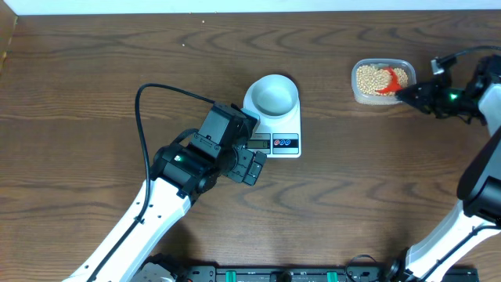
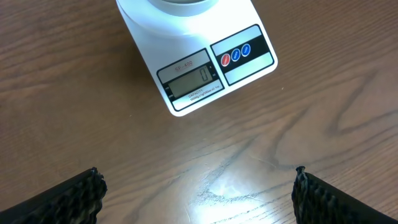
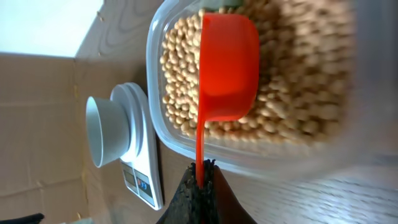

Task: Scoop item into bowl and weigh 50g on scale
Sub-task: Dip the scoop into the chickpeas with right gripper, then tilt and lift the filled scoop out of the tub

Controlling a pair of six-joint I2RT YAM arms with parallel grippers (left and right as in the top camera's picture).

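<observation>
The white bowl (image 1: 273, 94) stands empty on the white scale (image 1: 283, 142) at the table's middle; the scale's display (image 2: 190, 81) reads 0. The tan beans (image 1: 368, 77) fill a clear plastic tub (image 1: 358, 92) at the far right. My right gripper (image 1: 409, 94) is shut on the handle of a red scoop (image 3: 227, 68), whose cup lies in the beans (image 3: 280, 93). The bowl (image 3: 102, 130) and scale (image 3: 144, 180) also show in the right wrist view. My left gripper (image 1: 252, 166) is open and empty, just left of the scale's front, its fingers (image 2: 199, 193) over bare wood.
A black cable (image 1: 156, 90) loops from the left arm over the table. A pale wall edge (image 1: 235, 6) runs along the far side. The right arm's body (image 1: 481, 188) stands at the right edge.
</observation>
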